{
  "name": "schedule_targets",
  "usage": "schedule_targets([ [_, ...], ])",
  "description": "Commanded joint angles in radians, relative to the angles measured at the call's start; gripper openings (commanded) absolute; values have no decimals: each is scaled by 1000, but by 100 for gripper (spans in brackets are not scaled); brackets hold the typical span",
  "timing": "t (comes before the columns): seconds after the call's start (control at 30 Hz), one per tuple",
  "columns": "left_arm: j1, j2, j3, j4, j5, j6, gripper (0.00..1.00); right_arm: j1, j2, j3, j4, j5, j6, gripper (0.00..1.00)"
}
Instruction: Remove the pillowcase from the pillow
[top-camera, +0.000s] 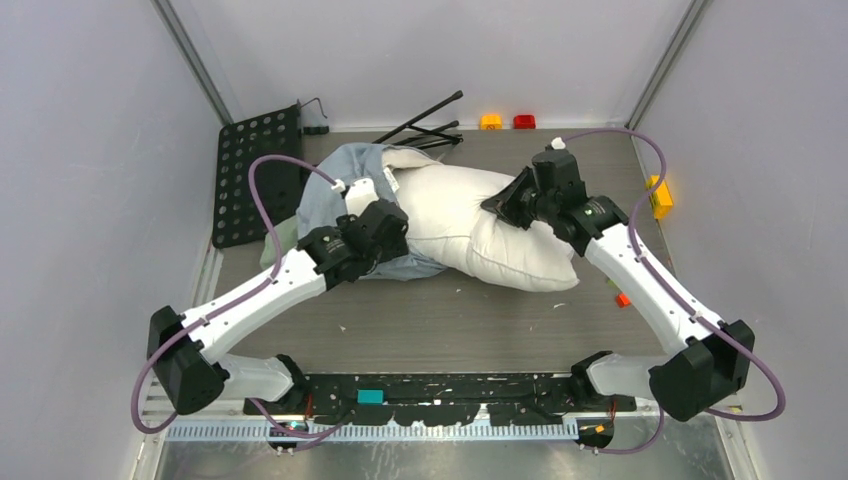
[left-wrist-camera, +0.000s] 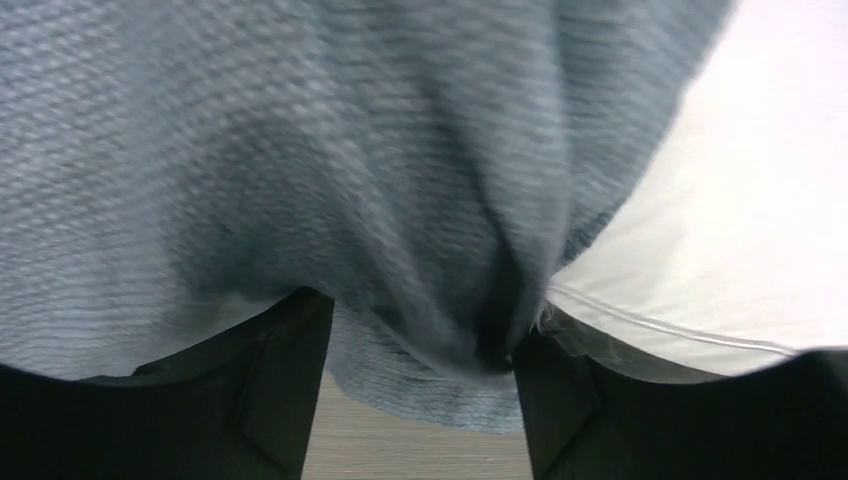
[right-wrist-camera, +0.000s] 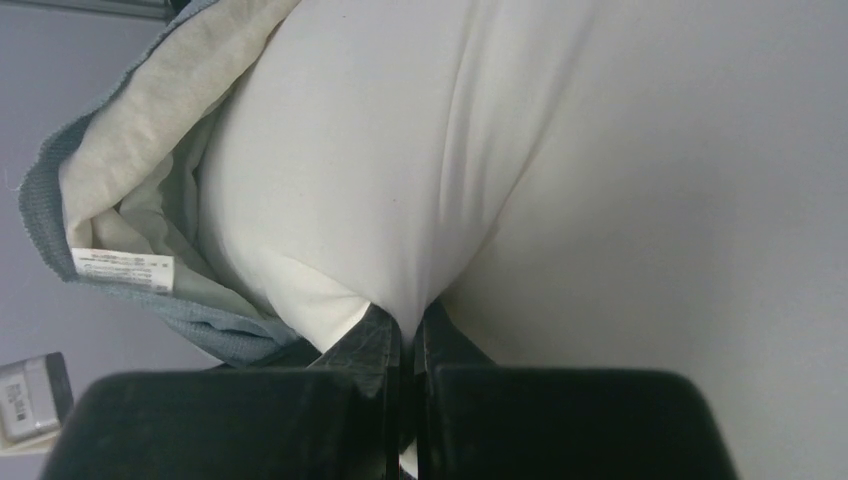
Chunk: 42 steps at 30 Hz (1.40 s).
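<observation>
The white pillow (top-camera: 480, 225) lies across the middle of the table, its left end still inside the blue-grey pillowcase (top-camera: 330, 190). My left gripper (top-camera: 385, 225) is at the pillowcase's edge where it meets the pillow. In the left wrist view its jaws stand wide apart (left-wrist-camera: 420, 320), with blue-grey pillowcase (left-wrist-camera: 300, 150) draped between them and white pillow (left-wrist-camera: 740, 220) to the right. My right gripper (top-camera: 500, 205) is on the pillow's upper side. In the right wrist view it (right-wrist-camera: 410, 315) is shut on a pinch of white pillow (right-wrist-camera: 400, 150); the pillowcase's cream inner side (right-wrist-camera: 130, 110) shows at left.
A black perforated plate (top-camera: 255, 175) lies at the left edge. Black folding rods (top-camera: 430, 120) lie at the back, with a yellow block (top-camera: 490, 121) and a red block (top-camera: 524, 121) beside them. A yellow piece (top-camera: 658, 195) sits at the right edge, a small red bit (top-camera: 622, 299) nearer.
</observation>
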Motion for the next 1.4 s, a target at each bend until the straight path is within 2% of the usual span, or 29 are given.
schedule_targets([
  [0.0,56,-85,-62,32,-20,67,59,-33,-136,11,110,78,16,0],
  [0.1,148,-117,-100,12,22,154,52,-77,-161,18,86,78,-1,0],
  [0.2,234,-151,-108,-52,12,214,38,-129,-172,44,38,78,-37,0],
  [0.27,286,-189,-110,-75,-26,256,29,-177,-180,61,-1,96,-69,0],
  [0.4,365,-265,-96,-91,-107,336,18,-285,-203,60,-35,145,-134,0],
  [0.5,383,-303,-76,-75,-112,406,7,-319,-166,69,-37,101,-174,0],
  [0.57,383,-322,-60,-55,-80,435,1,-321,-110,101,-43,-9,-229,2],
  [0.6,383,-331,-51,-40,-53,448,0,-321,-77,132,-56,-72,-266,10],
  [0.63,383,-342,-42,-24,-24,461,0,-321,-39,170,-80,-137,-314,22],
  [0.67,383,-349,-33,-9,6,468,0,-320,-4,216,-118,-199,-366,42],
  [0.7,383,-356,-21,1,37,472,0,-321,25,257,-159,-251,-414,56],
  [0.73,383,-355,-7,13,79,478,0,-320,44,291,-190,-294,-458,66],
  [0.8,383,-338,48,17,206,494,0,-313,40,321,-211,-335,-531,80],
  [0.87,383,-305,106,-3,303,498,0,-284,21,345,-225,-259,-552,85],
  [0.97,383,-268,183,-37,383,477,0,-189,53,440,-294,-192,-598,87],
  [1.13,383,-284,213,-9,465,428,0,128,116,576,-348,-5,-714,88],
  [1.37,383,-276,225,-44,498,429,0,408,157,509,-284,162,-806,88],
])
